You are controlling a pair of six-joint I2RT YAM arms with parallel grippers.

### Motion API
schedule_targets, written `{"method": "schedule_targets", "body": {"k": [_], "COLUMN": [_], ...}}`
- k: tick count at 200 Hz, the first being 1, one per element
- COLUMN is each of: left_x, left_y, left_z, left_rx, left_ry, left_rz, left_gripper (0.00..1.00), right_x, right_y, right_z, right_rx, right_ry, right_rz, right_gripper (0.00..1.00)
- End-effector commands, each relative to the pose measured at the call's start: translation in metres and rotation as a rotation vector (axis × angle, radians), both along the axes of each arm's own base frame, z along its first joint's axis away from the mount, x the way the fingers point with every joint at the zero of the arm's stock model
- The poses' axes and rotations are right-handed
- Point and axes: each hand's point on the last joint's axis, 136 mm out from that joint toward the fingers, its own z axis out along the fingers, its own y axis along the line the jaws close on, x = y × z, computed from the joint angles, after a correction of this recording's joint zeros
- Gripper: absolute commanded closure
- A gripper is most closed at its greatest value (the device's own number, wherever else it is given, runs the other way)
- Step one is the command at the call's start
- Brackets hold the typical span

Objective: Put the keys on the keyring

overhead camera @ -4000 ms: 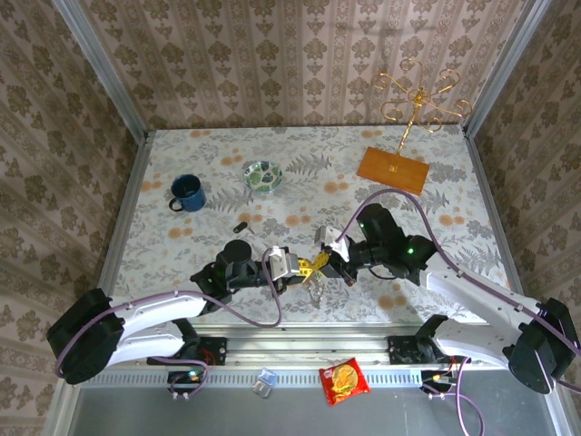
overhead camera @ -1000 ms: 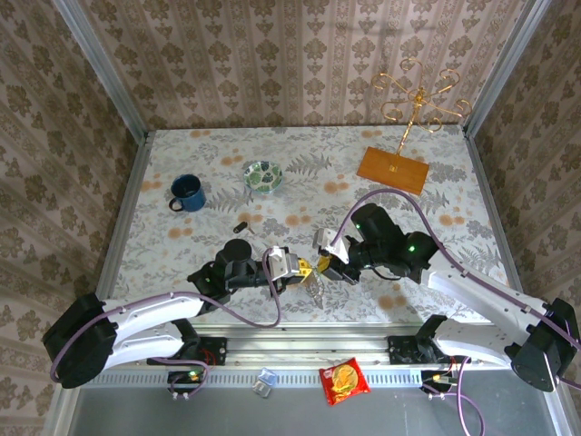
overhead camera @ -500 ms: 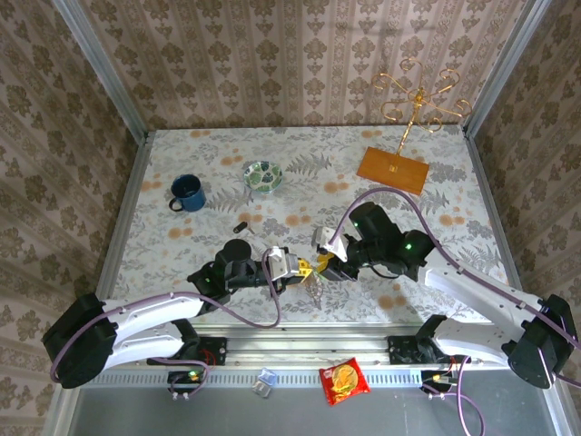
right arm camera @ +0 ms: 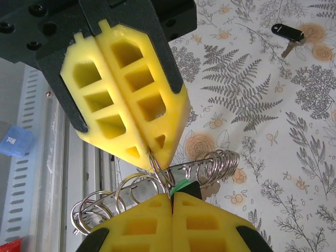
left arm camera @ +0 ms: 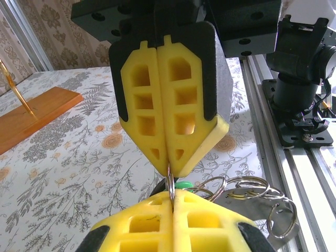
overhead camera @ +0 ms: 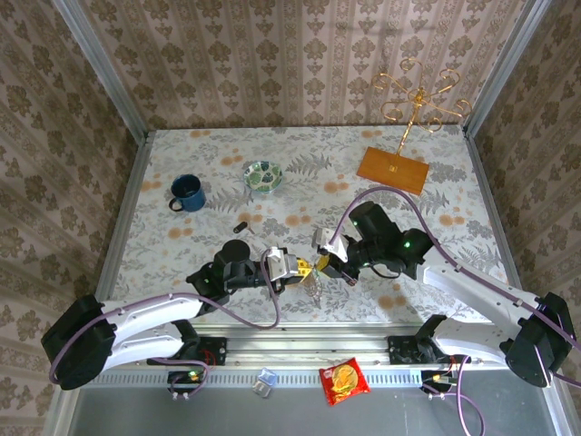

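My left gripper and right gripper meet tip to tip well above the table near its front. The keyring is a grey metal band carrying several wire rings, and it hangs between them. In the left wrist view, my left gripper is shut on one thin ring. My right gripper is shut on the green-headed key, which touches that ring; its green head peeks out behind the fingers. The dark key lies loose on the table.
A blue mug and a green-patterned bowl stand at the back left. A gold wire stand on a wooden base is at the back right. A snack packet lies on the front ledge.
My right gripper's jaws parted a little and closed again, and it edged slightly left toward the left gripper. The left gripper kept its hold and barely moved.
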Motion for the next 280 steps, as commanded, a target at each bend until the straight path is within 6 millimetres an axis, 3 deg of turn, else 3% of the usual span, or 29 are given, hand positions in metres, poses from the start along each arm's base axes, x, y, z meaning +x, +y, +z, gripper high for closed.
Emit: {"method": "schedule_targets", "body": {"k": [1,60,109,134,227,263,280], "left_x": [-0.006,-0.004,-0.002,-0.003,-0.004,-0.005,-0.005], "left_y": [0.000,-0.003,-0.002,-0.003,-0.004,-0.004,-0.004], "left_z": [0.017,0.014,0.011,0.014,0.018,0.018,0.017], "left_rx": [-0.058,-0.050,-0.058,-0.088,-0.139,-0.142,-0.143], "left_ry": [-0.060,-0.061,-0.053,-0.040,-0.018,-0.011,-0.008], "left_rz": [-0.034,-0.031,-0.015,-0.015,-0.020,-0.021,-0.018], "left_gripper": [1.00,1.00,1.00,1.00,1.00,1.00,1.00], "right_x": [0.002,0.001,0.001,0.000,-0.001,0.002,0.004], "right_y": [-0.006,0.004,0.002,0.002,0.011,0.016,0.017], "right_z": [-0.002,-0.008,-0.003,0.002,0.002,0.004,0.005], "right_rx": [-0.022,0.004,0.054,0.093,0.145,0.170,0.170], "right_ry": [0.000,0.065,-0.003,-0.052,-0.036,-0.039,-0.042], "right_rz": [-0.007,0.006,0.006,0.008,0.032,0.032,0.035], "right_gripper": [1.00,1.00,0.79,0.75,0.78,0.84,0.92]}}
